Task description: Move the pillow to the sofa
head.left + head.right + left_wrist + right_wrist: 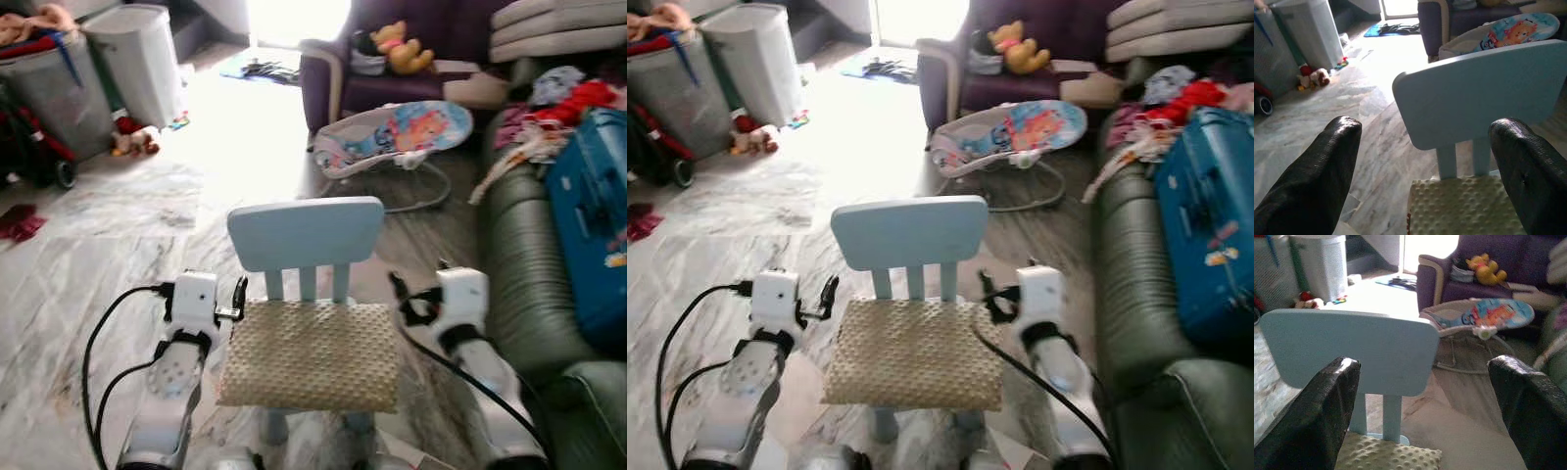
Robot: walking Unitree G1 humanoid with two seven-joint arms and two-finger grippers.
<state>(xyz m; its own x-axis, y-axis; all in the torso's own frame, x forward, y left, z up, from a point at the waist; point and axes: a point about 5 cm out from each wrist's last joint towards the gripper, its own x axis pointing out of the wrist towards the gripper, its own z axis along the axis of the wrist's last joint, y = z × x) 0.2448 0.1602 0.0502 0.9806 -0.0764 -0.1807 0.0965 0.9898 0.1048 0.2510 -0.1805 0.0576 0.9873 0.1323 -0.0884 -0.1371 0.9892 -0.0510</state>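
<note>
The pillow (312, 352), beige with a bumpy surface, lies flat on the seat of a small light-blue chair (306, 233) right in front of me. My left gripper (239, 294) is open at the pillow's left edge, beside the chair back. On the other side my right gripper (398, 290) is open at the pillow's right edge. In the left wrist view the fingers (1322, 171) stand wide apart, with the pillow (1464, 205) low between them. The right wrist view has its fingers (1327, 401) spread open, with the chair back (1352, 350) ahead and to the left. The dark green sofa (524, 284) runs along the right.
A blue suitcase (593, 225) and a pile of clothes (558, 108) lie on the sofa. A baby bouncer (392, 137) stands beyond the chair, before a purple armchair (338, 83) with a yellow plush toy (400, 47). Laundry bins (127, 59) stand far left on the marble floor.
</note>
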